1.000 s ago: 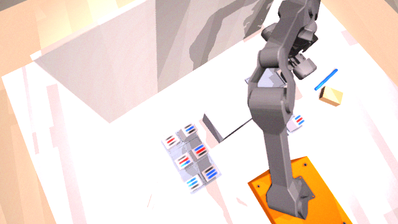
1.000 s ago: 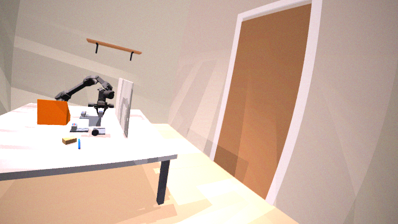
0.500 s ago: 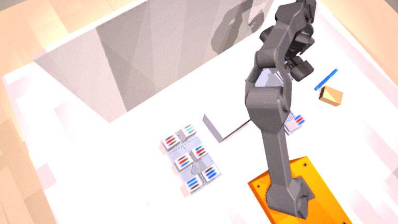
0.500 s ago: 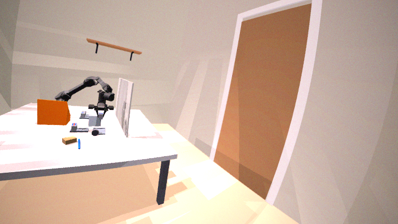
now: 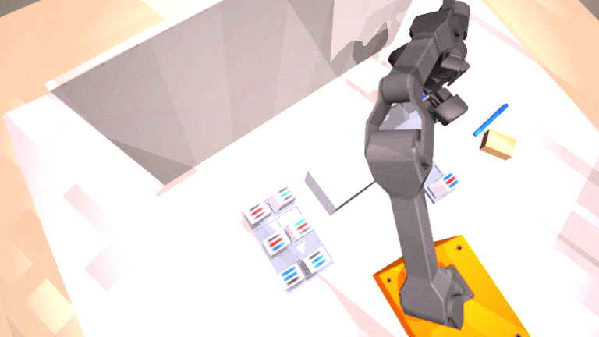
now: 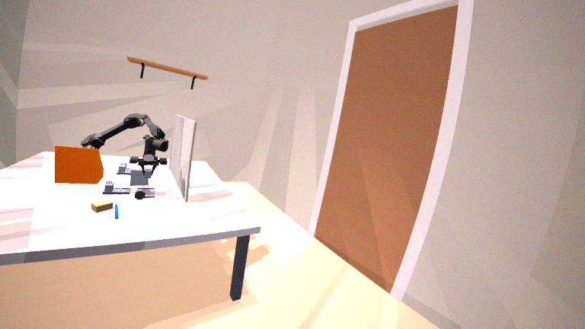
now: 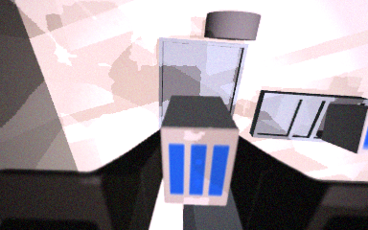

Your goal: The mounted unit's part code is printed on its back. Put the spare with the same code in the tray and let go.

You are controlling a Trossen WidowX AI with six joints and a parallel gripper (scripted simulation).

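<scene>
The gripper (image 5: 434, 98) (image 6: 148, 173) (image 7: 195, 132) has its fingers partly apart, closed on 1 spare (image 5: 424, 95) (image 6: 148, 170) (image 7: 198, 163) marked with 3 blue bars. The spare is raised off the table (image 6: 185, 221), outside the tray (image 5: 404, 117) (image 6: 149, 192) (image 7: 220, 62). In the wrist view, its label faces the camera, and the face's long axis and all 3 bars run nearly upright; its dark side recedes toward the tray. 1 dark cylinder (image 6: 139, 194) (image 7: 232, 26) sits beside the tray. 6 other blocks stand in the rack (image 5: 275, 262).
</scene>
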